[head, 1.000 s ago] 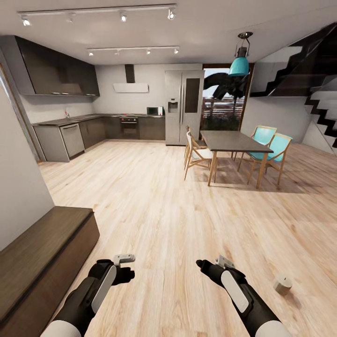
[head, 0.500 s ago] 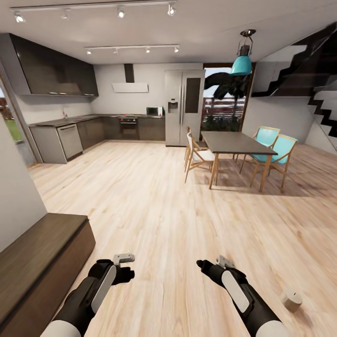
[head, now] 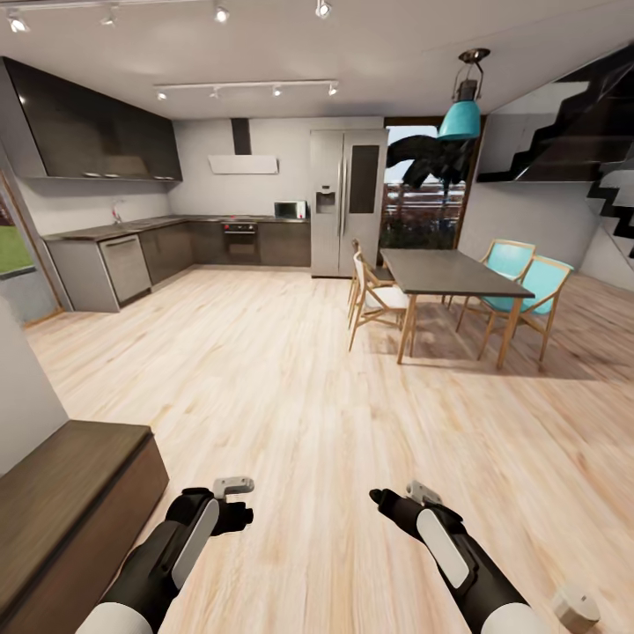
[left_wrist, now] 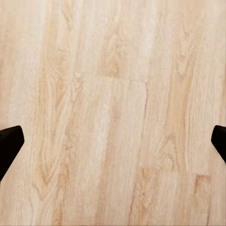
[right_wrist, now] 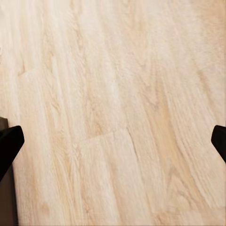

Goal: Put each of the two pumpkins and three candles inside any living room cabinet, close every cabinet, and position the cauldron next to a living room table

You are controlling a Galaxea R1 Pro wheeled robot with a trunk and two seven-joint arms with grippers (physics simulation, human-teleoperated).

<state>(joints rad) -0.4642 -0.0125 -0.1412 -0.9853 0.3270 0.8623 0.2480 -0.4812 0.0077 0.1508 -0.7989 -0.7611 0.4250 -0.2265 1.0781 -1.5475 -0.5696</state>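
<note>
- Candle (head: 576,606) stands upright on the floor (head: 291,387), long axis vertical, just beside your right arm's elbow, near the view's lower right corner.
- Cabinet (head: 62,502) runs long along the wall at your left, drawer fronts shut.
- Your left gripper (left_wrist: 113,141) and right gripper (right_wrist: 113,141) both hang spread wide over bare floor, holding nothing, likely tucked for driving.
- Dining table (head: 449,273) sits well apart, ahead.

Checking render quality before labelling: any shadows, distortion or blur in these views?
Head view: wide-angle stretch toward the edges; soft shadow under the dark rectangular dining table; short off-white candle sharp. Both wrist views: pale wood plank floor evenly lit, grain soft, black fingertips at the edges.
</note>
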